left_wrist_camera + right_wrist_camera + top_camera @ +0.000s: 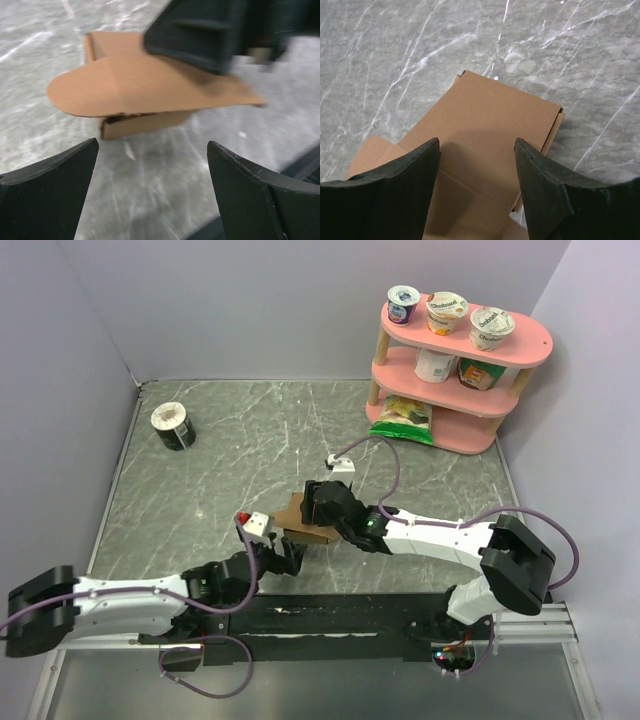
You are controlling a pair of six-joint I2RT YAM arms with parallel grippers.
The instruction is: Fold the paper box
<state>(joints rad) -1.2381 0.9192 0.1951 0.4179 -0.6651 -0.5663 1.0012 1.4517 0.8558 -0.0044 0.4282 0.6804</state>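
We see the brown paper box (303,521) partly folded, rounded flap (100,92) out, under the right tool (319,504), before the left tool (152,150).

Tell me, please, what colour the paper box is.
Paper box: plain brown, best in right wrist view.
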